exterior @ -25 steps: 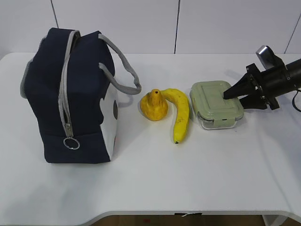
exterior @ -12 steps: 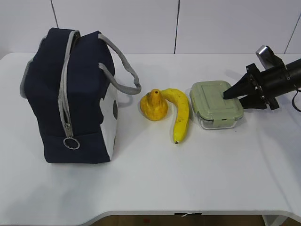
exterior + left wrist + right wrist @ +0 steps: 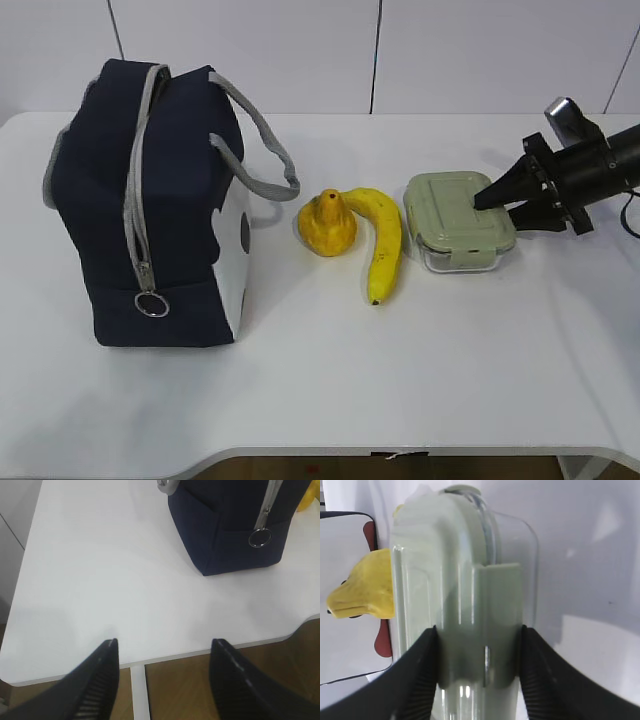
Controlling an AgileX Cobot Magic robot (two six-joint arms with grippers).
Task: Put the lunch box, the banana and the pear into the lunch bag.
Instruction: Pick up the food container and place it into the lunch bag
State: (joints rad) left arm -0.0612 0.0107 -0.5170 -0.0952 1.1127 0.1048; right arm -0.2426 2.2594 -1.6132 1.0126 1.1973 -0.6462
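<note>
1. Right wrist view: my right pincer straddles the clear rectangular lunch box with the sage-green lid, fingers against both its sides.
2. It sits on the white bench, beside the long curved yellow banana and squat yellow-orange pear.
3. Boxy navy fabric lunch bag stands far left, unzipped.
4. My left pincer hangs apart, empty.

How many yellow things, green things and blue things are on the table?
Yellow: 2, the banana and the pear.
Green: 1, the lunch box with its pale green lid.
Blue: 1, the lunch bag.
Total: 4
</note>
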